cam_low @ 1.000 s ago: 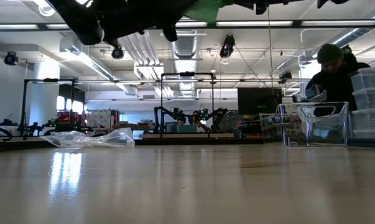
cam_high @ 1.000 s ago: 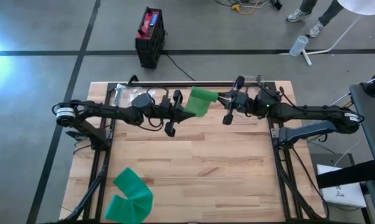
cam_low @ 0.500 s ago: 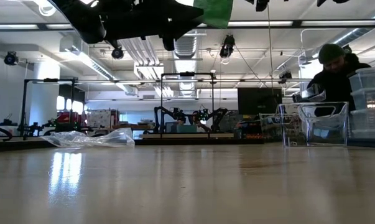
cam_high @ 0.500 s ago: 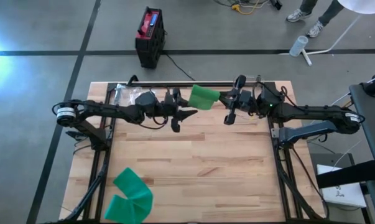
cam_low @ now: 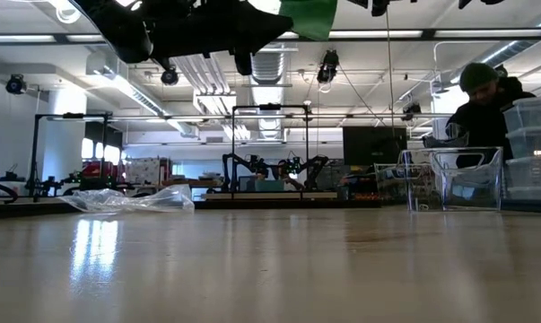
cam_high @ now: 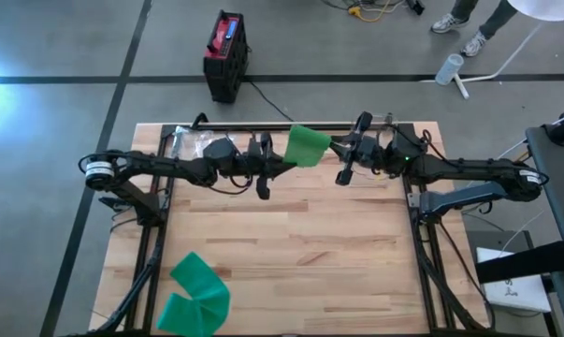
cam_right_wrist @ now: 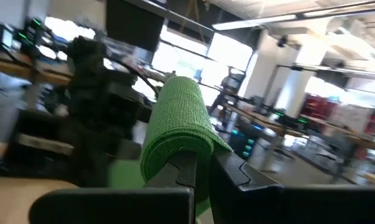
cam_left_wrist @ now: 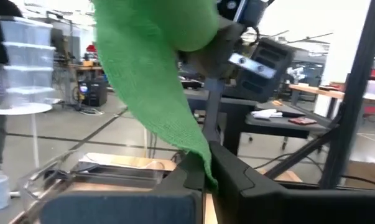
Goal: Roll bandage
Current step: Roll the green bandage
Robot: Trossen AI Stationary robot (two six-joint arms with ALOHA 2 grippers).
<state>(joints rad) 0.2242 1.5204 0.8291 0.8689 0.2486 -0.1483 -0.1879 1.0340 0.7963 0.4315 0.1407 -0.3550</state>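
- While both arms hang high over the far half of the tabletop [cam_high: 291, 243], the green bandage [cam_high: 307, 146] is held in the air between them, clear of the wood.
- Left gripper [cam_high: 283, 166]: jaws clenched on the loose hanging edge of the bandage, the cloth pinched between the fingers [cam_left_wrist: 193, 171] in the left wrist view.
- Right gripper [cam_high: 338, 145]: jaws clenched on the rolled end, where the cloth curls over the fingers [cam_right_wrist: 187, 168].
- Risk, in my judgement: the left grip takes only a narrow edge of cloth; a pull from the right arm could drag it free, and the roll would slacken or wind crooked.
- Risk: the two grippers stand near each other, so a turn of either wrist may bring them into contact.
- Near edge of the tabletop: a second green strip [cam_high: 195, 292], folded, lying well apart from the work.
- Far left corner: a clear plastic bag [cam_low: 131, 199]; far right, a clear bin [cam_low: 449, 179]. Neither obstructs.
- Beyond the tabletop: a person [cam_low: 485, 112] in the room, and a black and red case [cam_high: 225, 56] on the floor.
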